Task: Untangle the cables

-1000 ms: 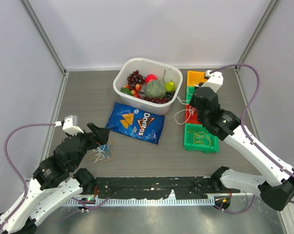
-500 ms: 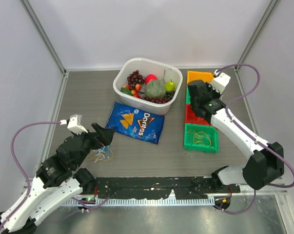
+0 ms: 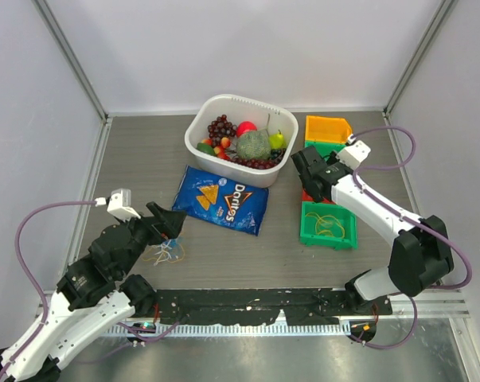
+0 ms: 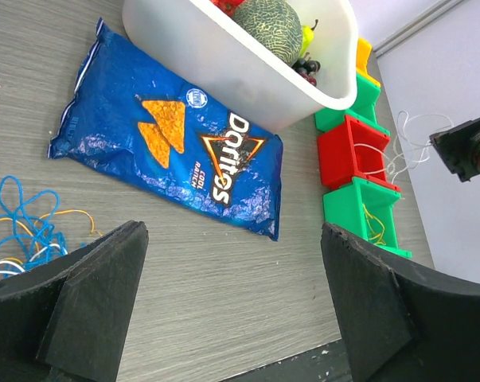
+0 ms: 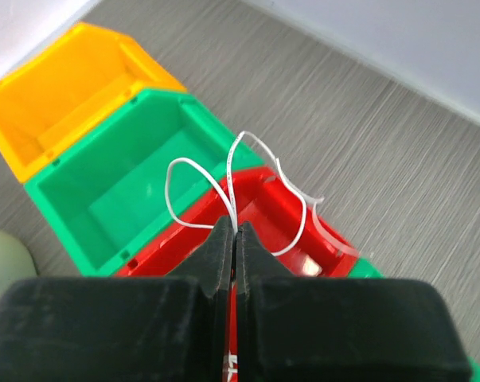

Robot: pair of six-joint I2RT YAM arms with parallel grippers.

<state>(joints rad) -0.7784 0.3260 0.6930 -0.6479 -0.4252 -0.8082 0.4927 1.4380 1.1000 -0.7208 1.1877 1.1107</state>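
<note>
Pinching white cable (image 5: pixel 228 183), right gripper (image 5: pixel 235 232) closed, seemingly midair

The only writing I can make out is on the blue chip bag (image 4: pixel 172 163) lying flat on the table (image 4: pixel 224 302), just beside the white tub (image 4: pixel 224 64). Across its face runs the brand name "Doritos" in big white letters, set over a dark triangle logo. It reads clearly in the left wrist view, where the word runs steeply down the bag, and in the overhead view too (image 3: pixel 221 199). Tucked against the logo are the small words "COOL RANCH". A small round white seal sits near the logo, but its print is too tiny to read.
</note>
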